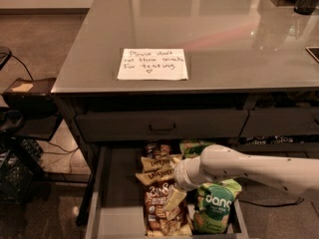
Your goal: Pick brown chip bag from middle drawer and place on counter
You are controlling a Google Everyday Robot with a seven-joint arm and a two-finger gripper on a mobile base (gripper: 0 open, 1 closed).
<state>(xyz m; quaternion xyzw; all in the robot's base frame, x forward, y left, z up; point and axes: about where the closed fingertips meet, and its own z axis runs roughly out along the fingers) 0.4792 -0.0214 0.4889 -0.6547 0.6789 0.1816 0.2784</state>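
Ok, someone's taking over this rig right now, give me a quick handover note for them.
Gripper: down in the open middle drawer, right at the brown chip bag; no grip confirmed.
Bag: lies in the drawer among other brown bags, beside a green dang bag.
Counter: carries a paper note.
Done: drawer open, arm reached in.
Left: secure the bag, lift it out, set it on the counter.

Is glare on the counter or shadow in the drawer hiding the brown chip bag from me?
Camera view: the counter carries bright reflections, but the note is free of glare. In the same view the middle drawer is dimmer, yet the brown chip bag shows, with the gripper partly in front of it.
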